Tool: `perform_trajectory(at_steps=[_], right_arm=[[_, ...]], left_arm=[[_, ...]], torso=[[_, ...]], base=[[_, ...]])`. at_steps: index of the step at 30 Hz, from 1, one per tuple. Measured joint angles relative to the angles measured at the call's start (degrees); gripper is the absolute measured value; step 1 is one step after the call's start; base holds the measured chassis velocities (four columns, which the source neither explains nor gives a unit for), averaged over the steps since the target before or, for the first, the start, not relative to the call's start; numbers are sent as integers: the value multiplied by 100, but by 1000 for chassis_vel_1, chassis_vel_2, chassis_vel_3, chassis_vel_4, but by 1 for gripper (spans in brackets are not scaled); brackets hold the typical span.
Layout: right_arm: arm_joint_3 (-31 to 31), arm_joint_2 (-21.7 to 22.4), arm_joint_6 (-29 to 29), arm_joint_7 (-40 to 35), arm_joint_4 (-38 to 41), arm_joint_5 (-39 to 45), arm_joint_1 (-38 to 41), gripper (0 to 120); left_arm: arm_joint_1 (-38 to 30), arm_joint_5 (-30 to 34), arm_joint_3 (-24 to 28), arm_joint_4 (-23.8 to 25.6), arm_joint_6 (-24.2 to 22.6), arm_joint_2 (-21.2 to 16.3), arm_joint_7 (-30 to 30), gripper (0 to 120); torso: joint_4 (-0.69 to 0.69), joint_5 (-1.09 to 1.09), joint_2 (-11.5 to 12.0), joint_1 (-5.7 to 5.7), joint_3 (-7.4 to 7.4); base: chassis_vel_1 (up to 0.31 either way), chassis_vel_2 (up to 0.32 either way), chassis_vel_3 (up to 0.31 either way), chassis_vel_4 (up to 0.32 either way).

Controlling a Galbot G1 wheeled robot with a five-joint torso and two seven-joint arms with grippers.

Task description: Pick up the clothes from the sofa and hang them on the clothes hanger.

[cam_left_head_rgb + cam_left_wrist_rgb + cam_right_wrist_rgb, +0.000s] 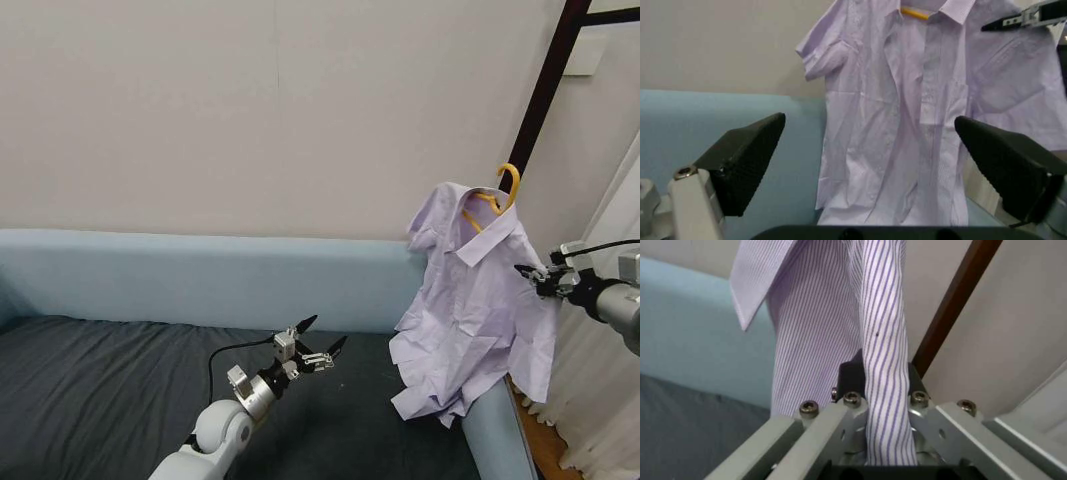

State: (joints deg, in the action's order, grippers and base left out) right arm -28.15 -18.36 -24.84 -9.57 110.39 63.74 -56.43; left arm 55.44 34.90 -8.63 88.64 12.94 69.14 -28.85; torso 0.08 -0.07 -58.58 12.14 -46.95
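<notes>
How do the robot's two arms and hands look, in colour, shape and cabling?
The left arm is white with rounded joints, a silver metal wrist and a looping black cable. The left hand has black, textured fingers. The right arm is grey and cylindrical, with a thin black wire; the right hand has silver bolted plates.

Most of the yellow hanger (508,188) is buried under the shirt (470,310) collar, only the hook and a bit of one arm poke out. The dark pole (545,90) runs off the top edge. In the right wrist view a shirt fold covers the right end effector (877,390) tips.
</notes>
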Motion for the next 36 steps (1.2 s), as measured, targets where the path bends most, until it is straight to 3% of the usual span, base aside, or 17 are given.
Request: perform_trajectory(at_steps=[3,9,11,16,18,20,21,26,32,36], right_arm=[[813,-481,113,-175,-450,-276,658,1],[1602,-741,139,-516,-746,-149,1524,1],[1934,-578,-42,-837,-653,210,2099,1],[2097,-282,-303,-1095,-535,630,2472,1],[2121,58,-660,-1348,-382,1167,2764,1],[1722,715,-1228,-1578,-103,2066,2808,1],[1722,715,-1228,-1578,-103,2066,2808,1],[901,1949,-1677,-1429,67,3021,2457,1],[146,2459,-1437,-1065,79,3277,2103,1],[-223,2733,-913,-666,19,3320,1850,1]], left_arm=[[206,1,-161,154,9,-116,4,100],[323,15,-310,237,27,-269,3,100],[393,20,-380,257,48,-338,-4,100],[422,21,-407,263,63,-346,-9,100],[425,20,-406,266,65,-341,-13,100],[370,15,-330,268,55,-298,-12,100],[370,15,-330,268,55,-298,-12,100],[308,-10,-215,323,-2,-163,-8,100],[356,-18,-212,508,-39,-153,-7,100],[471,2,-317,705,-45,-278,0,100]], torso=[[-1,4,0,0,-1],[-2,4,0,1,-2],[-4,2,1,1,-2],[-2,0,0,1,-1],[0,2,0,1,-1],[0,2,1,1,-1],[0,2,1,1,-1],[2,5,0,1,0],[-1,1,0,0,0],[-2,4,0,1,0]], base=[[0,0,0,0],[0,0,0,0],[0,0,0,0],[0,0,0,0],[0,0,0,0],[0,0,0,0],[0,0,0,0],[0,0,0,0],[0,0,0,0],[0,0,0,0]])
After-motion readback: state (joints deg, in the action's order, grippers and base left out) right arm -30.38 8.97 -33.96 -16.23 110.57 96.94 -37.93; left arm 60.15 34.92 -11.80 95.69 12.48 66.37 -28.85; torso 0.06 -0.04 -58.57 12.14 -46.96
